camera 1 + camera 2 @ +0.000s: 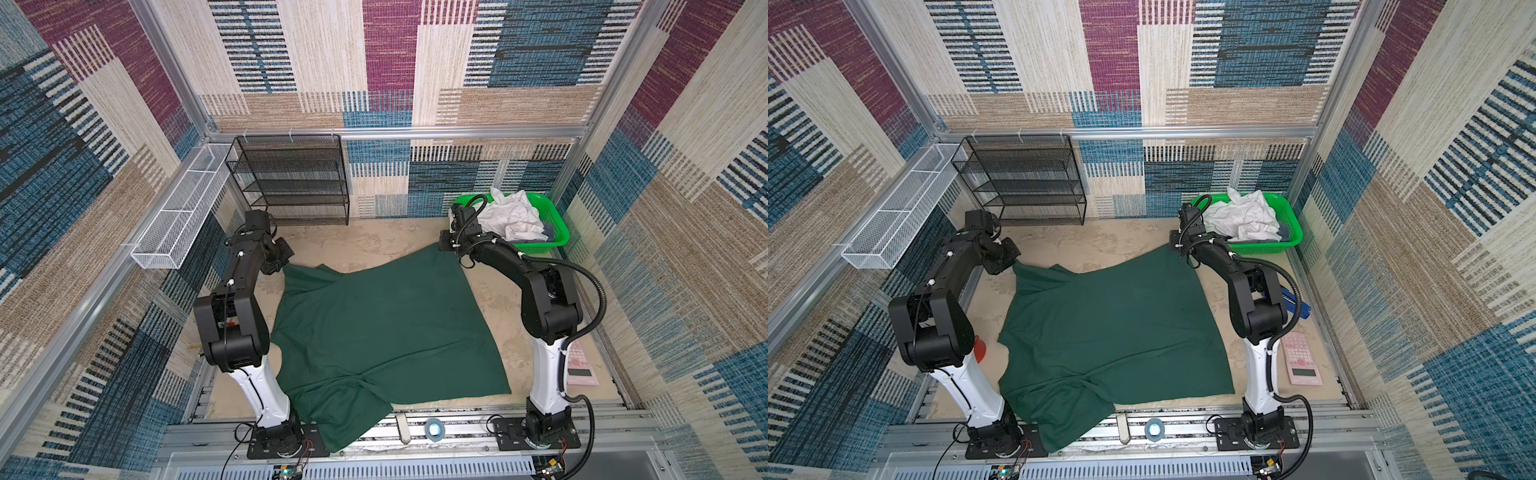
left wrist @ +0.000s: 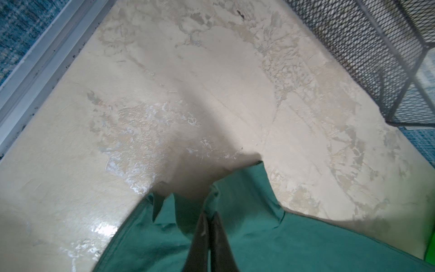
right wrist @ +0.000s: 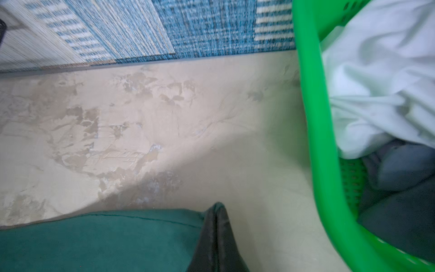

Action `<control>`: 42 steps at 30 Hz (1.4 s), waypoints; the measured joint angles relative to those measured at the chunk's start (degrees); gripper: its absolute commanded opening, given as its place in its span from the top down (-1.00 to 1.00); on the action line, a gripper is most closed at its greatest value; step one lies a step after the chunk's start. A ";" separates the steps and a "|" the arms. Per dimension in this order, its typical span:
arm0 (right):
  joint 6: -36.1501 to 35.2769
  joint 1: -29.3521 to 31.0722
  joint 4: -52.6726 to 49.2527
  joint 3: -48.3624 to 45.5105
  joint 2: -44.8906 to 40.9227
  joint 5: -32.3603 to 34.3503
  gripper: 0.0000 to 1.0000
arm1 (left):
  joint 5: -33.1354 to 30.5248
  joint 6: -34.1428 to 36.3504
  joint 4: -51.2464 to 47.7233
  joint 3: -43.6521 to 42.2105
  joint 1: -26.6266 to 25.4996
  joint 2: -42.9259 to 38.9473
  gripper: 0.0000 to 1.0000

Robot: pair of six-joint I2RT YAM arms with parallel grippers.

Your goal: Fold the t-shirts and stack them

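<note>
The dark green t-shirt (image 1: 386, 328) lies spread, mostly flat, over the middle of the beige counter (image 1: 374, 241) between the 2 arms. One near portion is bunched into folds and hangs over the counter's front edge onto the metal rail. In both top views its 2 far corners are drawn out toward the arms. The left end effector (image 2: 209, 217) has its fingers pressed together, clamped on the shirt's far left corner. The wrist view shows the cloth gathered up around the dark fingertips and lifted slightly off the counter. The right end effector (image 3: 216, 219) is likewise closed, pinching the far right corner, with a hemmed edge running away from the fingertips just above the surface. Just beside that corner, at the far right of the counter, stands a bright green basket (image 1: 557, 224). It holds a crumpled heap of white t-shirts (image 1: 511, 220) lying over some grey fabric (image 3: 404, 164). A black mesh rack (image 1: 291, 183) stands against the back wall on the left, and a white wire tray (image 1: 178, 212) is fixed along the left frame. A pink calculator (image 1: 1300, 357) lies near the right arm's base, and a roll of tape (image 1: 433, 428) sits on the front rail.
</note>
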 measured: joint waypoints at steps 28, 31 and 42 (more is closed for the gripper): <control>0.22 -3.87 10.69 -17.64 -15.26 -1.73 1.00 | 4.13 -1.92 -3.30 -2.21 -1.33 -9.75 1.00; 0.22 -3.87 11.98 -22.75 -17.46 -1.07 1.00 | 3.19 -3.19 -2.36 -11.72 -1.18 -15.21 1.00; -0.20 -3.87 14.97 -32.33 -20.68 3.89 1.00 | -0.94 -4.72 -0.13 -28.87 -1.29 -30.21 1.00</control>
